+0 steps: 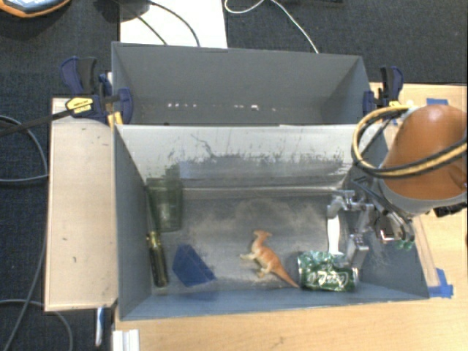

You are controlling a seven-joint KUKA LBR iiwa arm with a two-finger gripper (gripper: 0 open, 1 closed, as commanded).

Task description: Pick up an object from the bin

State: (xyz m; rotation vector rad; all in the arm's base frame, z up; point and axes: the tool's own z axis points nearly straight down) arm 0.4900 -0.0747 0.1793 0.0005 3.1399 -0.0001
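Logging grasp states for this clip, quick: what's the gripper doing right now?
Gripper: open, fingers apart just above the crumpled green drink can in the near right corner of the bin; nothing held between them.

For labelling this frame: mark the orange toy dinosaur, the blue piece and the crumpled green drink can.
orange toy dinosaur (265, 257), camera view, on its body.
blue piece (191, 266), camera view, on its flat middle.
crumpled green drink can, camera view, on its printed top face.

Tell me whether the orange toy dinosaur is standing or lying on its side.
Lying on its side. The orange toy dinosaur shows its full profile, head to tail, flat on the bin floor.
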